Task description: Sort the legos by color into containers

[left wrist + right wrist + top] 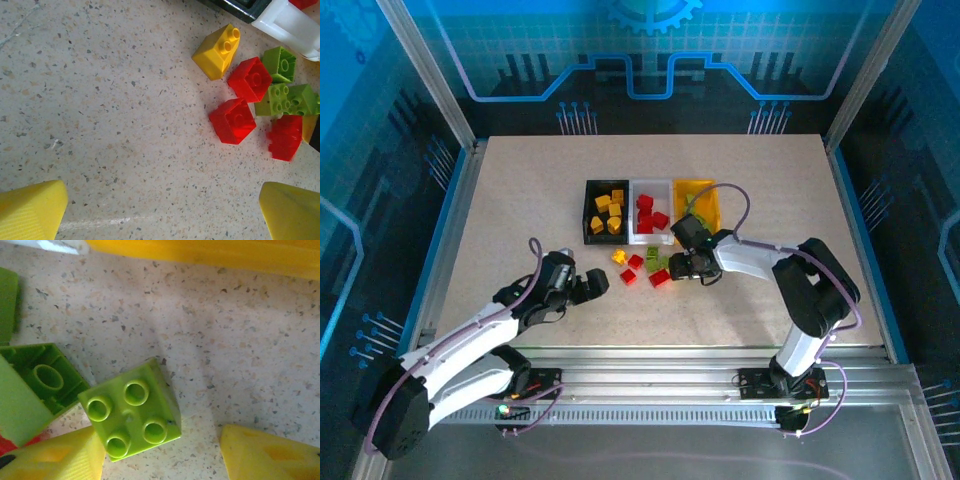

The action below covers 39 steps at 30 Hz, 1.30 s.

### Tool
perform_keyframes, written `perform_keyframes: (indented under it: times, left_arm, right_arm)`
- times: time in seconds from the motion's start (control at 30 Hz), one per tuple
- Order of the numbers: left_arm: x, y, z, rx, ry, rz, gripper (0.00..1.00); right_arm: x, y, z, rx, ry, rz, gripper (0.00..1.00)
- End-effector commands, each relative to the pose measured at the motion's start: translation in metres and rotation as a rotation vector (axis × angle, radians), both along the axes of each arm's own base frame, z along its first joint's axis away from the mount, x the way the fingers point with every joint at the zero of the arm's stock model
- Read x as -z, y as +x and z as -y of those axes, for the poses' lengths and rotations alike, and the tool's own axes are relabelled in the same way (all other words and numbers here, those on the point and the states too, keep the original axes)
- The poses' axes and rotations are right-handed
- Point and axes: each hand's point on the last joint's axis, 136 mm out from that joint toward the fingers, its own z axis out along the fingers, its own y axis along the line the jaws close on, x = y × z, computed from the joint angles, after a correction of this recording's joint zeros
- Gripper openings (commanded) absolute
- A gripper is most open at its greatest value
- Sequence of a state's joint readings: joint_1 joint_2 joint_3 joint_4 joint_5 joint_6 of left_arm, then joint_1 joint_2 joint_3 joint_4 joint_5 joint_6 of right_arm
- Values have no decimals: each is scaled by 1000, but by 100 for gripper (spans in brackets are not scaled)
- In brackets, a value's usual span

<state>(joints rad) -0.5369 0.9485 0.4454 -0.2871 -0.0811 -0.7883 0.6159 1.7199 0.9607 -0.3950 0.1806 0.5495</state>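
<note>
Black bin (588, 214) yellow legos (608, 212), white bin (651, 183) reds (648, 214)

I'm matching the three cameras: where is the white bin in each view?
Top external: white bin, centre, between the black bin and yellow bin.
Left wrist: its corner at top right.
Right wrist: pale sliver at top left, probably its edge.
Shared landmark: lime green legos just before it.
</note>
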Motion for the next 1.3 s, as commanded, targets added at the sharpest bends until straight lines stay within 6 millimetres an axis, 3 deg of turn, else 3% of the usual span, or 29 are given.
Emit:
perform_keyframes:
  times: [0.0,0.3,0.57,0.67,0.83,1.0,1.27]
  left_arm:
    - [1,1,4,-7,-26,-7,99]
    - [4,1,4,-6,-22,-15,99]
    - [9,2,8,-5,-35,-32,99]
    - [9,2,9,0,-36,-35,99]
    - [10,3,11,3,-41,-40,99]
    - [11,3,12,4,-44,-44,99]
    - [13,2,11,2,-44,-50,99]
  right_arm:
    - [-3,13,2,26,-20,42,63]
    - [1,36,2,37,-15,71,61]
    - [3,40,-3,11,-7,88,43]
    - [-1,42,-2,2,-9,110,40]
    - [-5,44,5,12,-44,123,55]
    - [-1,51,9,20,-85,123,58]
    - [-4,44,7,6,-61,119,38]
